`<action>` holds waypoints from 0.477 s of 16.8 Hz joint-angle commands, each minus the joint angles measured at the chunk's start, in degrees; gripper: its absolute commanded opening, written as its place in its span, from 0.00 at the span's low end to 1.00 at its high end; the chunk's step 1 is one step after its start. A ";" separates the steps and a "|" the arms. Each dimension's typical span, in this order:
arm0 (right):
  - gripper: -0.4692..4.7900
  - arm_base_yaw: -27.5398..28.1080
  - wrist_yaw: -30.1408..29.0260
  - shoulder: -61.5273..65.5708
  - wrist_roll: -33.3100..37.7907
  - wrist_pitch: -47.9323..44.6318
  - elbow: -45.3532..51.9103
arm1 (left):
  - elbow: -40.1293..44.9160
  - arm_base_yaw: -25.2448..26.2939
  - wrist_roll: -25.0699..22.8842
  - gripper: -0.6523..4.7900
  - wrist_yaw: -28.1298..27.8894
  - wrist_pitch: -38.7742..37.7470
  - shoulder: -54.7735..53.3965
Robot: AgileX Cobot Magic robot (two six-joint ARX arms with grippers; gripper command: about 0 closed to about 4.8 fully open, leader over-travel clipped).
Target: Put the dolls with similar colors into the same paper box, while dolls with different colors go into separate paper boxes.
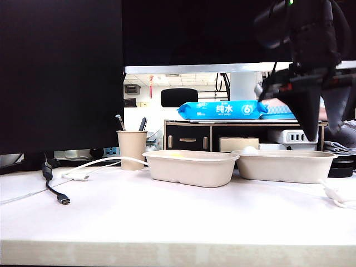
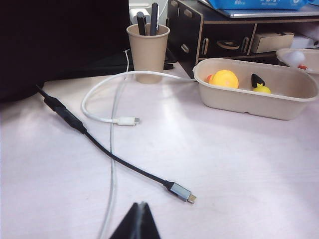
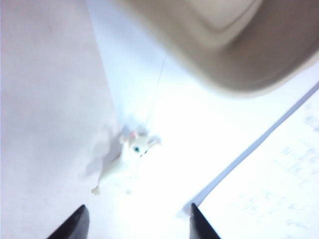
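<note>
Two beige paper boxes stand side by side, the left box and the right box. In the left box sit a yellow duck doll and a yellow black-eared doll. A white doll shows at the right box's left end. In the right wrist view the white doll lies on a bright white surface next to a beige box wall. My right gripper hangs open and empty just short of it. My left gripper is shut, low over the table.
A paper cup with pens stands left of the boxes. A white cable and a black USB cable trail across the table. Behind are a dark drawer shelf, blue wipes and a monitor. A written sheet lies nearby.
</note>
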State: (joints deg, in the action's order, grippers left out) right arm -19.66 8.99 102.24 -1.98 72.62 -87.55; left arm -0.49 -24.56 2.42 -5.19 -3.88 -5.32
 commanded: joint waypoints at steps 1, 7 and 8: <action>0.59 -0.11 -1.84 -0.11 0.28 -1.42 3.82 | -0.04 0.02 -0.07 0.11 0.04 0.44 0.26; 0.59 -0.28 -4.24 -0.11 1.77 -4.81 10.27 | -0.04 -3.82 -0.07 0.11 -0.11 0.11 2.01; 0.59 -0.26 -4.24 -0.13 1.79 -5.42 11.02 | -0.04 -5.60 -0.07 0.11 -0.11 0.11 2.01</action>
State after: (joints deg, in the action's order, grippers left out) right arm -19.84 4.86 102.35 -0.67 67.96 -77.06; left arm -0.49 -28.82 2.42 -5.39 -4.08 -3.25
